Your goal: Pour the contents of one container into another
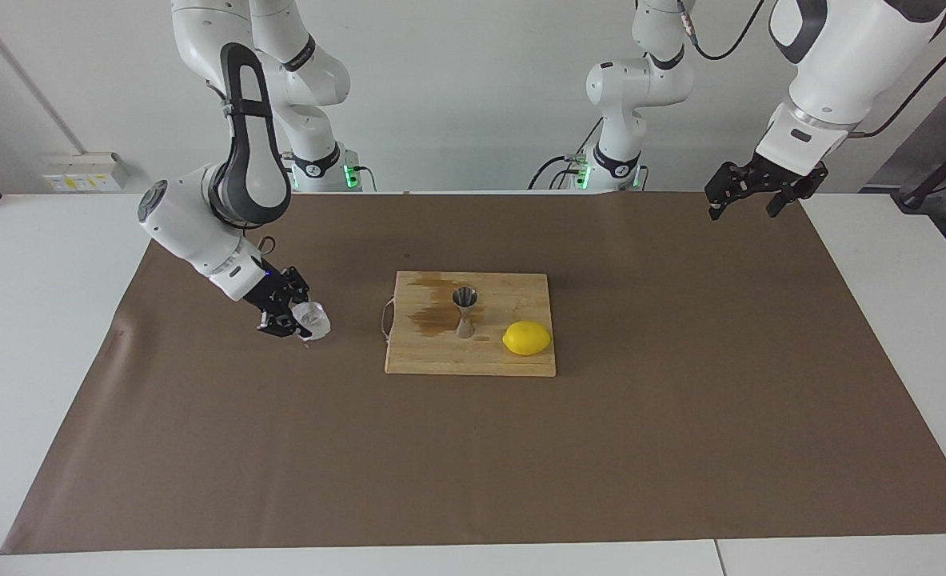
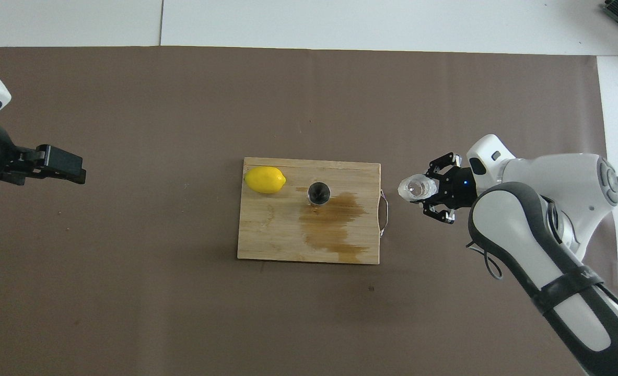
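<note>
Over the paper beside the board, right gripper (image 1: 301, 317) clamps clear cup (image 1: 313, 319), tilted.

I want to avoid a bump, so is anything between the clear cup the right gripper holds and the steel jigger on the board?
Nothing visible does. The right gripper holds the squat clear faceted cup over brown paper beside the wooden cutting board. The steel hourglass jigger stands there; the yellow lemon lies past it.

Whether the clear cup (image 1: 312, 320) holds any liquid is too small to tell.
</note>
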